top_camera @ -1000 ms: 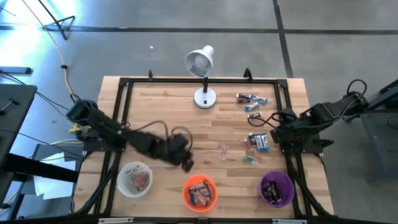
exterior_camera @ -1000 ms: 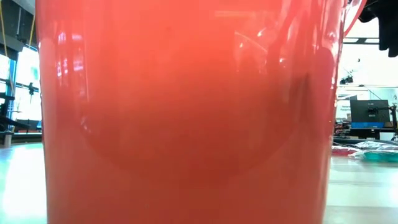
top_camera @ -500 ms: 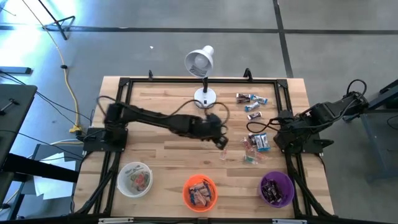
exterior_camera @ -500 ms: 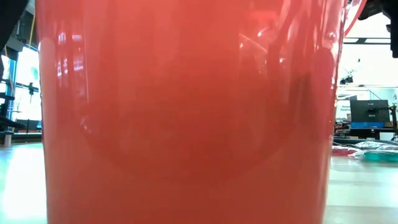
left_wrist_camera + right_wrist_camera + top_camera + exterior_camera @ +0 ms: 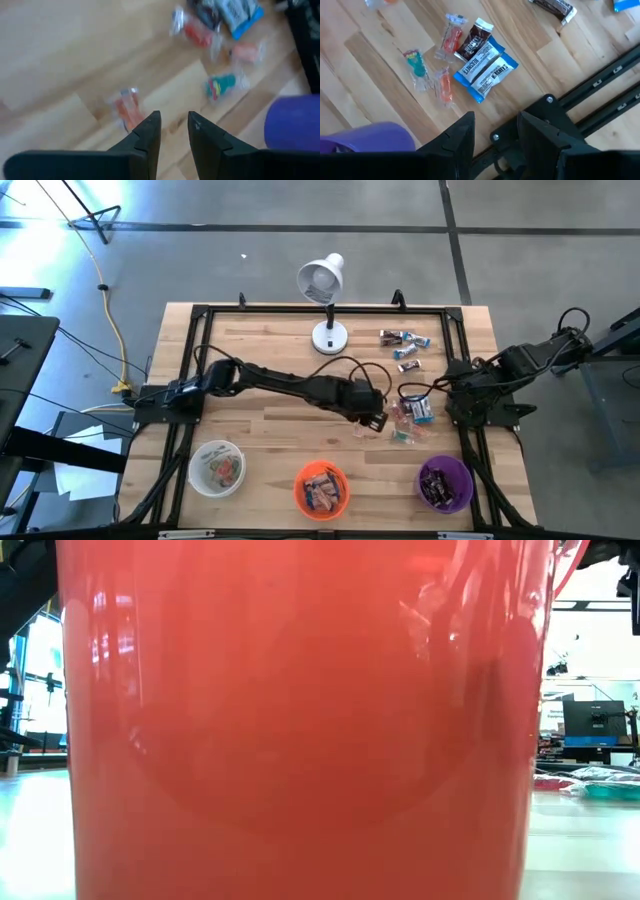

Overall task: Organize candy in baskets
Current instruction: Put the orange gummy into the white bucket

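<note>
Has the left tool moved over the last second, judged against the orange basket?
Yes. The left tool has swung from just above the orange basket out toward the right, and now hangs beside the loose candy cluster.

Three baskets (image 5: pixel 321 488) along front edge, loose candy (image 5: pixel 412 410) behind, lamp (image 5: pixel 327 335) at back.

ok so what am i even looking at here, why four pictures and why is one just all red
It is a table robot with two dark arms, each ending in a two-finger pincer. The overhead picture shows it all: the left pincer reaches to mid-table, open and empty, above a clear-wrapped orange candy. The right pincer, also open, waits at the table's right edge. Loose candies lie between them; a white basket, an orange basket and a purple basket stand along the near edge, and a lamp at the far edge. Two pictures come from wrist cameras. The red one is a table-height camera, apparently blocked by the orange basket.
</note>
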Available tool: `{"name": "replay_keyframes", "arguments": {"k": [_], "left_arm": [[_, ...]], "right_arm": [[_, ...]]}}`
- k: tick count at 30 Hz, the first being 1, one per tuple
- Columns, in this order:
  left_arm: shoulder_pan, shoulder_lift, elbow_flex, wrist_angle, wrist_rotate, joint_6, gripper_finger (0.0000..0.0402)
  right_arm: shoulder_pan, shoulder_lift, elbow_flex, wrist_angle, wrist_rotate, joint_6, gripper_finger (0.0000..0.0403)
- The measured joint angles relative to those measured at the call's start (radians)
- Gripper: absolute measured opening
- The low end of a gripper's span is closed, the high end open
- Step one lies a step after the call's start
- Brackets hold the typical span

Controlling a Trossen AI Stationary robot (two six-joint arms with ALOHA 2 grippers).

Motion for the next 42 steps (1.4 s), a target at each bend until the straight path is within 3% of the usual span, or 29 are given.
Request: {"name": "replay_keyframes", "arguments": {"k": [7, 24, 42], "left_arm": [[-0.015, 0.015, 0.01, -0.007, 0.084, -0.042, 0.0103], [-0.007, 0.016, -0.021, -0.065, 0.089, -0.041, 0.0104], [0.001, 0.115, -0.02, 0.035, 0.129, -0.045, 0.0104]], "right_arm": [[0.0, 0.0, 0.0, 0.0, 0.001, -0.065, 0.0144], [0.0, 0.0, 0.0, 0.0, 0.019, -0.062, 0.0144], [0.0, 0.0, 0.0, 0.0, 0.007, -0.062, 0.0144]]}}
